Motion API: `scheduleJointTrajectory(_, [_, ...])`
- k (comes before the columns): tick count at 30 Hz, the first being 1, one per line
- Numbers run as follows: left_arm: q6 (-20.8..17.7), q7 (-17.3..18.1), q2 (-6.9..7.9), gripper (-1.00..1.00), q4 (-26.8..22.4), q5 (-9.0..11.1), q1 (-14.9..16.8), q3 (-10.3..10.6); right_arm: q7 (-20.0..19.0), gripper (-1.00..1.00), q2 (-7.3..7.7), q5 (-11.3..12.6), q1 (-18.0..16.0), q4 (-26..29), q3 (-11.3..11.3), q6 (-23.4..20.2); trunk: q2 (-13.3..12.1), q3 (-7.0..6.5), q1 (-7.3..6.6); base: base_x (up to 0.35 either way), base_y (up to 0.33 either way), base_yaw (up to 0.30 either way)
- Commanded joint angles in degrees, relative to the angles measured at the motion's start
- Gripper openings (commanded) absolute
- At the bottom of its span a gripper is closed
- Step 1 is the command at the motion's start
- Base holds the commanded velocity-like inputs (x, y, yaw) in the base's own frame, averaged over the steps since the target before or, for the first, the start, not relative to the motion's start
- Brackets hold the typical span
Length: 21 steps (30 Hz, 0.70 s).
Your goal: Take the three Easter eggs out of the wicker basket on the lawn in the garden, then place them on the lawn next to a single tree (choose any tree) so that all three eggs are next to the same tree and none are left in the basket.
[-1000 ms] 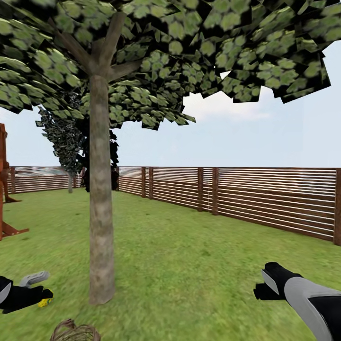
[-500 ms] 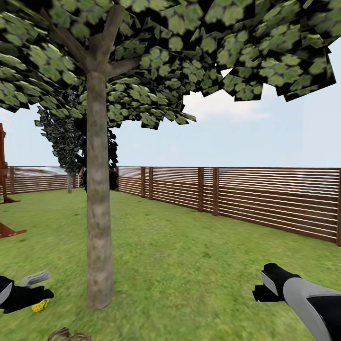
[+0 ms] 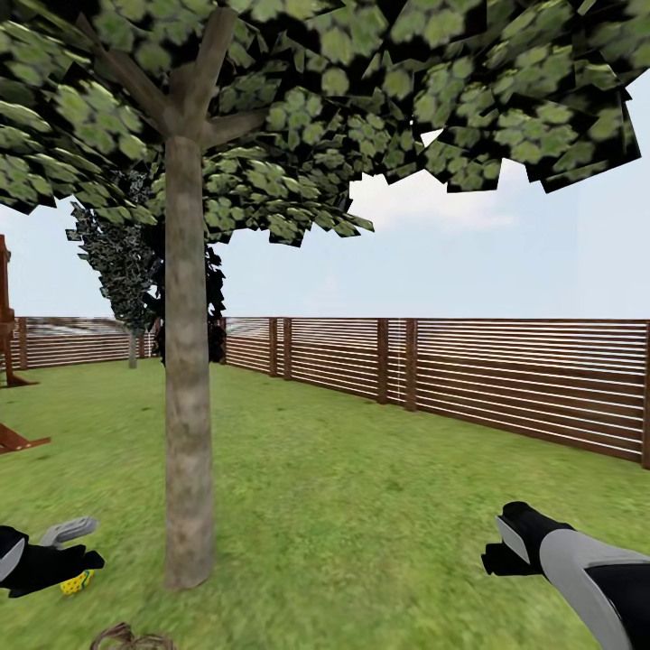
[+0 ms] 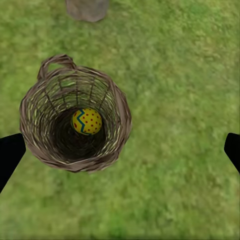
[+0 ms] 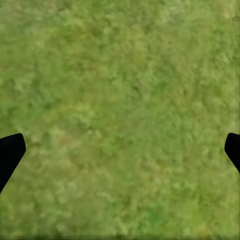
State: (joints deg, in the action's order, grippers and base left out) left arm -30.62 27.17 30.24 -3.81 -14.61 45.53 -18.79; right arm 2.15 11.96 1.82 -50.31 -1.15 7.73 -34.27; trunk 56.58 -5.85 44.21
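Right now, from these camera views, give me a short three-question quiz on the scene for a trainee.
1. True or false: the wicker basket is empty.
2. Multiple choice: the left gripper, facing the basket, is A) open, B) shut on an egg, C) shut on the handle.
3. Fill in: the right gripper points at the ____.
Key: 1 false, one Easter egg lies inside. 2 A. 3 lawn.
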Motion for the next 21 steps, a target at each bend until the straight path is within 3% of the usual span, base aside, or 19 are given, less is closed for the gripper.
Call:
scheduleJointTrajectory(1, [-0.4, 0.3, 0.00, 1.00, -0.1, -0.6, 0.0, -0.5, 0.0, 1.00, -0.01, 0.2, -0.1, -0.1, 0.4, -0.1, 0.4, 0.19, 0.24, 0.000, 0.000, 0.000])
scheduleJointTrajectory(7, [-0.4, 0.3, 0.24, 1.00, -0.1, -0.7, 0.0, -0.5, 0.1, 1.00, 0.04, 0.2, -0.1, -0.1, 0.4, -0.1, 2.8, 1.27, 1.56, 0.000, 0.000, 0.000])
scheduleJointTrajectory(14, [-0.3, 0.4, 3.71, 1.00, -0.2, -0.7, 0.0, -0.6, 0.1, 1.00, -0.12, 0.2, -0.1, -0.2, 0.4, -0.1, 5.6, 2.53, 3.10, 0.000, 0.000, 0.000])
scheduleJointTrajectory(21, [-0.1, 0.4, 4.85, 1.00, -0.5, -0.7, 0.0, -0.6, 0.1, 1.00, -0.33, 0.2, -0.1, -0.2, 0.4, 0.0, 8.5, 3.78, 4.63, 0.000, 0.000, 0.000])
